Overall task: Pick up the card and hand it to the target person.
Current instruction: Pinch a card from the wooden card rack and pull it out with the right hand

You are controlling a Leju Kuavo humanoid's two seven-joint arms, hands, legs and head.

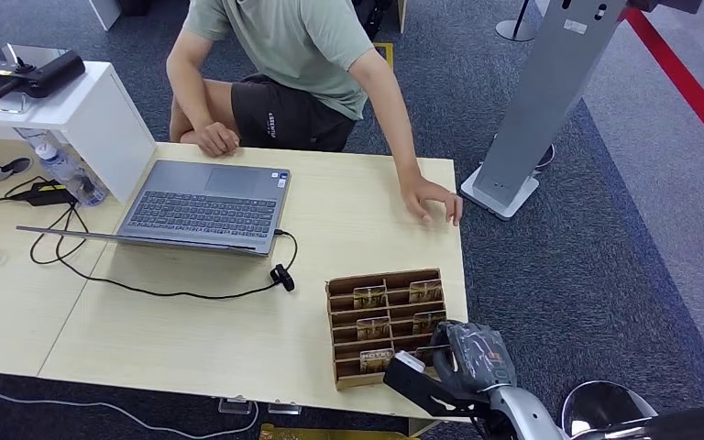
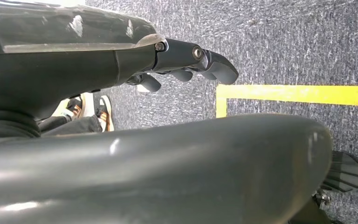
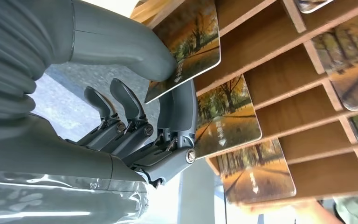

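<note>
right hand (image 3: 135,116) pinching card (image 3: 186,46) thumb-to-finger at near corner of wooden rack (image 1: 387,323), card half out of slot; person's hand (image 1: 431,200) straight ahead across surface (image 1: 202,339); left hand (image 2: 186,60) hangs loosely curled, holds nothing; right arm obviously nearer

Laptop (image 1: 203,203) left of card rack (image 1: 387,323), both on table (image 1: 192,330).
</note>
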